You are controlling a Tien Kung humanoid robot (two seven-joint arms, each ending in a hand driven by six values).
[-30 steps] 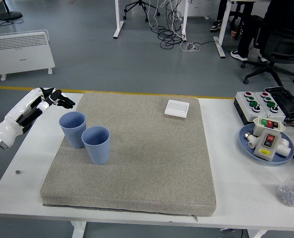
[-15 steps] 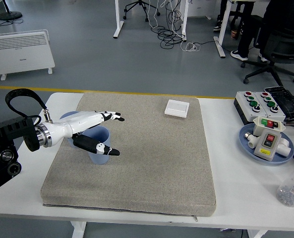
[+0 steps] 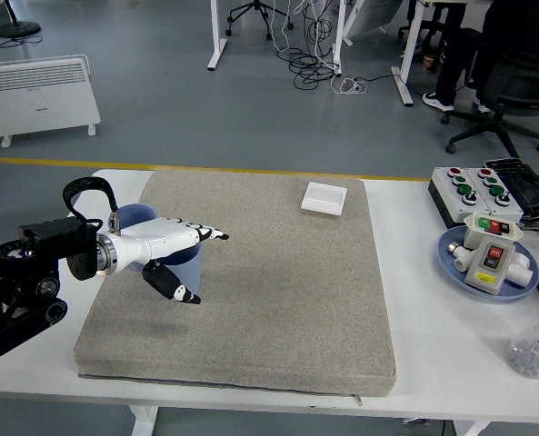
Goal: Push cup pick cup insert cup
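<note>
Blue cup [image 3: 185,263] w/ left robot hand [image 3: 174,254] spread open around it, not clamped; should wrap fingers evenly before lifting.

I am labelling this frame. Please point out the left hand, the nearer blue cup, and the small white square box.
left hand [image 3: 174,250], head view, on the white back of the hand.
nearer blue cup [image 3: 191,261], head view, on its side wall.
white square box [image 3: 324,197], head view, on its top.

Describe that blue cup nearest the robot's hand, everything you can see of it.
The nearer blue cup looks like matte plastic, upright on the grey mat at its left side. The left hand covers most of it: white fingers stretch over its rim, the thumb below in front. A second blue cup stands just behind; whether they touch is hidden.
</note>
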